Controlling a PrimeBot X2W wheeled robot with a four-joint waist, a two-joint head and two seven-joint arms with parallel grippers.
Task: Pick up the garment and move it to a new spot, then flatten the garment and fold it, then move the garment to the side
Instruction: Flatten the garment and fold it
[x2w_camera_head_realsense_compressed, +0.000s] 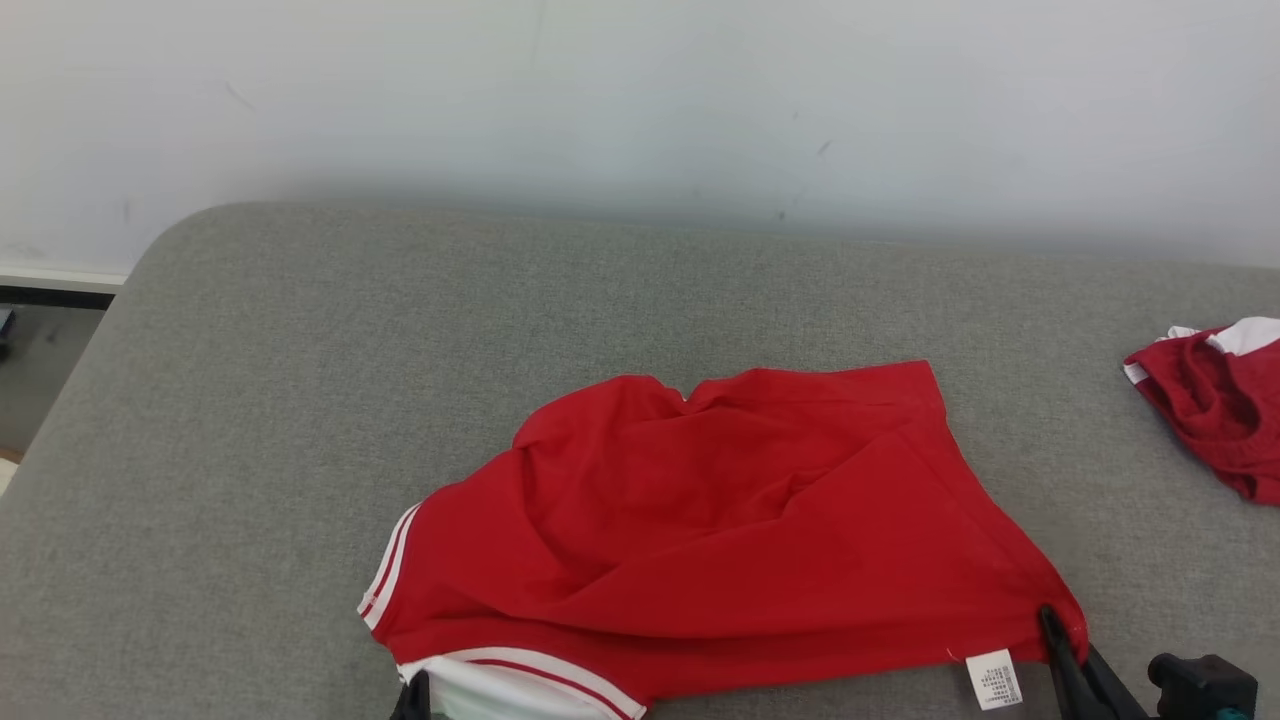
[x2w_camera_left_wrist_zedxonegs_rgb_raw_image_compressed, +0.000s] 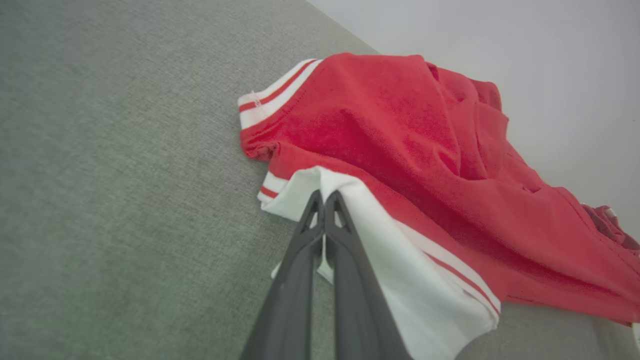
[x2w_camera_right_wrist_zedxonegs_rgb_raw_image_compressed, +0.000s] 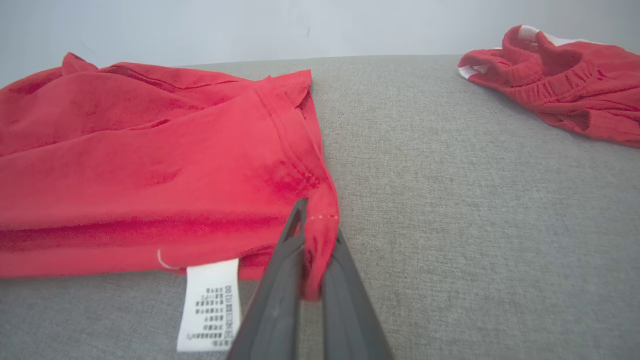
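I am gripping with both arms; the left gripper (x2w_camera_left_wrist_zedxonegs_rgb_raw_image_compressed: 325, 196) is clamped together on the shirt's white edge, and the right gripper (x2w_camera_right_wrist_zedxonegs_rgb_raw_image_compressed: 316, 222) is clamped on the red hem corner, just beside the label (x2w_camera_right_wrist_zedxonegs_rgb_raw_image_compressed: 209, 305); the shirt (x2w_camera_head_realsense_compressed: 720, 520) is lying crumpled on the grey bench (x2w_camera_head_realsense_compressed: 400, 330), along its near edge, middle to right; another red garment (x2w_camera_head_realsense_compressed: 1215, 405) is sitting well apart at the far right. I am reading this as the start of the pick-up, with both grips made and nothing lifted yet; next I am expecting to open both grippers again, leaving the cloth lying on the bench, and steering clear of the other piece.
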